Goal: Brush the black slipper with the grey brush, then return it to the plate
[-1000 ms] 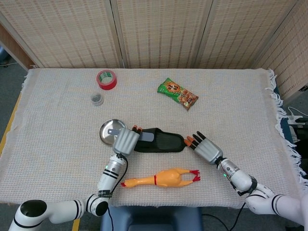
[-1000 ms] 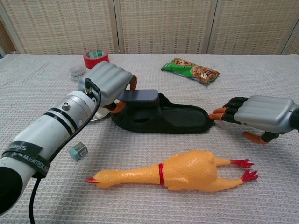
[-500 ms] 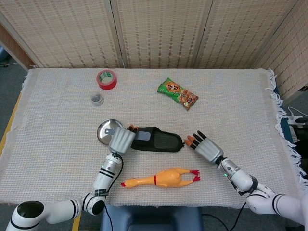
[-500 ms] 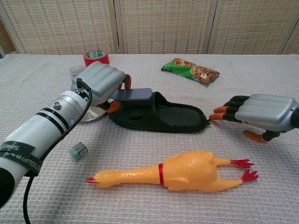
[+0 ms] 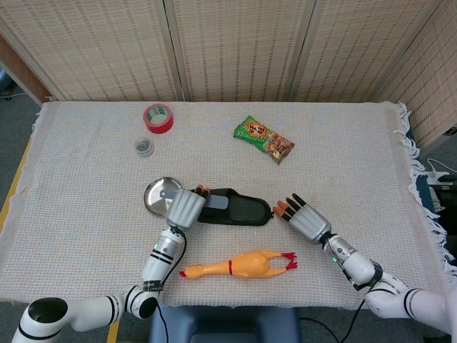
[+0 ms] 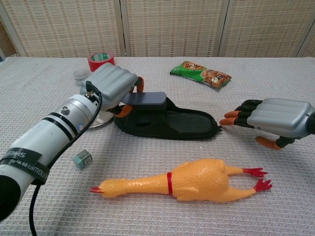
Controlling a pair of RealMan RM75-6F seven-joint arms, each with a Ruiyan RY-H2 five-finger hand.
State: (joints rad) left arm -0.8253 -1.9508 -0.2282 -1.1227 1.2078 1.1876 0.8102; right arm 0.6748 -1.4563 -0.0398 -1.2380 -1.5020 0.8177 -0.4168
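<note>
The black slipper (image 5: 239,210) (image 6: 179,124) lies flat mid-table, toe end to the left. My left hand (image 5: 186,208) (image 6: 110,85) grips the grey brush (image 5: 217,203) (image 6: 144,98), whose head rests on the slipper's toe strap. The round metal plate (image 5: 154,193) (image 6: 98,119) sits just left of the slipper, partly hidden behind my left hand. At the slipper's heel end is my right hand (image 5: 303,218) (image 6: 268,118), fingers extended with tips at the heel, holding nothing.
A yellow rubber chicken (image 5: 239,264) (image 6: 184,183) lies in front of the slipper. A red tape roll (image 5: 158,118) (image 6: 101,61) and small clear jar (image 5: 144,146) (image 6: 80,75) stand at the back left, a green snack packet (image 5: 263,138) (image 6: 201,73) behind the middle.
My left hand with the brush slid left along the slipper, then back right a little, stroking the toe strap. The slipper shifted slightly. My right hand stayed put.
</note>
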